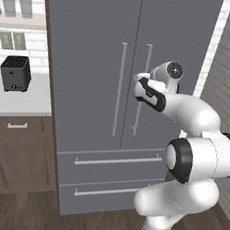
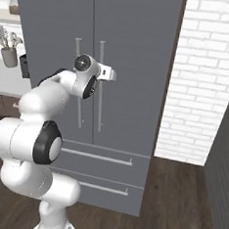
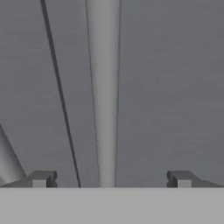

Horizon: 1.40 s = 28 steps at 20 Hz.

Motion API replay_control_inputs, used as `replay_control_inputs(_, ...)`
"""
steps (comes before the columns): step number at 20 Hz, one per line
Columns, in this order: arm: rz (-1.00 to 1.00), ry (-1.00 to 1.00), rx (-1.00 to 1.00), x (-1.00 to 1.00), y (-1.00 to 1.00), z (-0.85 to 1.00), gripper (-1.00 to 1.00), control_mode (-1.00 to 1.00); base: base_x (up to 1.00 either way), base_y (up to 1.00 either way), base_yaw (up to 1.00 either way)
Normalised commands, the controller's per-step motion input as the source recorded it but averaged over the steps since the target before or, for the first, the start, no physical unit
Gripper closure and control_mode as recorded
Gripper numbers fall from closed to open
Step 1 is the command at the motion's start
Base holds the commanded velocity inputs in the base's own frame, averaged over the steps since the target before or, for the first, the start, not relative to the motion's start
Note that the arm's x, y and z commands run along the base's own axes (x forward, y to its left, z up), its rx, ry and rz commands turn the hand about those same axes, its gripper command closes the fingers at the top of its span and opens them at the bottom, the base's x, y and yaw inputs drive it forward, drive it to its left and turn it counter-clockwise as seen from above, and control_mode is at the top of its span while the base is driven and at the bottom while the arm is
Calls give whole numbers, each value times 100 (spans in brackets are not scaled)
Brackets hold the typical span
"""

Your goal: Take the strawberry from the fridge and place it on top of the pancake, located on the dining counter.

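Gripper spread wide at frame bottom, right door handle centred between fingertips, fridge doors shut, door seam left of handle.

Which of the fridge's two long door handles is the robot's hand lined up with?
The right door's handle: it runs between the open gripper fingertips. The left door's handle stands apart beyond the door seam, with nothing around it.

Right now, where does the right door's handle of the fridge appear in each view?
Left base view: the right door handle, centre, partly behind the gripper.
Right base view: left of centre, beside the wrist.
Hand view: vertical bar between the open jaws.
Shared landmark: the door seam.
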Motion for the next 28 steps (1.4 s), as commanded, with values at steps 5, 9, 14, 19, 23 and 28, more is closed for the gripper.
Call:
replay_control_inputs(5,0,0,0,50,0,0,-100,-100,0,0,0)
replay_control_inputs(9,0,0,0,46,2,0,-100,-100,0,0,0)
replay_control_inputs(14,-2,0,0,44,8,0,-100,-100,0,0,0)
replay_control_inputs(19,0,-2,0,35,1,0,-100,-100,0,0,0)
replay_control_inputs(23,0,0,0,41,0,0,-100,-100,0,0,0)
replay_control_inputs(28,0,0,0,29,0,0,100,-100,0,0,0)
